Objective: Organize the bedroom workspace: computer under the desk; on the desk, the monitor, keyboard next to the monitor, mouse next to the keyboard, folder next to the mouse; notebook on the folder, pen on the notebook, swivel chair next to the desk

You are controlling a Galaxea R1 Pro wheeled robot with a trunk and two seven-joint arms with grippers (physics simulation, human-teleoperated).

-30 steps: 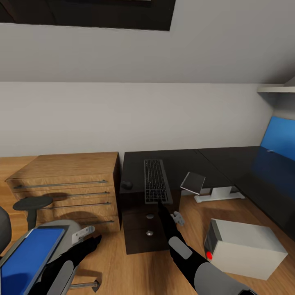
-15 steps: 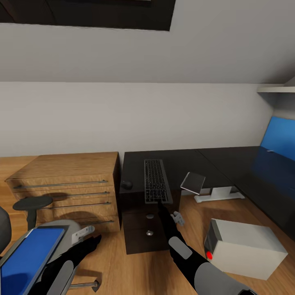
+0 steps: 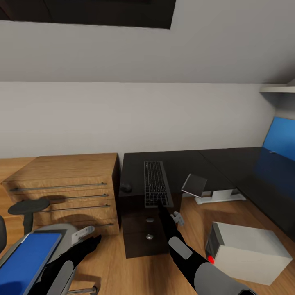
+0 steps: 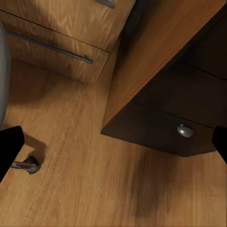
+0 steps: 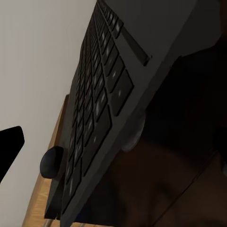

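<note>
The black keyboard [image 3: 155, 187] lies lengthwise on the black desk [image 3: 184, 162], its near end overhanging the front edge. My right gripper [image 3: 160, 206] sits just below that end, open; up close the keyboard [image 5: 101, 109] fills the space ahead of it. The small mouse [image 3: 126, 188] rests left of the keyboard. The dark notebook [image 3: 194, 184] tilts off the desk edge to the right. The grey computer [image 3: 246, 250] stands on the floor. The blue folder [image 3: 24, 262] lies on the swivel chair [image 3: 28, 207] beside my open left gripper [image 3: 93, 241]. The monitor is out of view.
A light wooden dresser [image 3: 61, 180] stands against the desk's left side. The dark drawer unit [image 4: 184, 130] sits under the keyboard. The blue back panel [image 3: 280, 141] rises at the far right, with a tiny pale sliver at its foot. A white desk foot [image 3: 219, 196] rests on the wood floor.
The whole view has shifted slightly, so the camera moved a little. The keyboard and the other things keep their places relative to each other.
</note>
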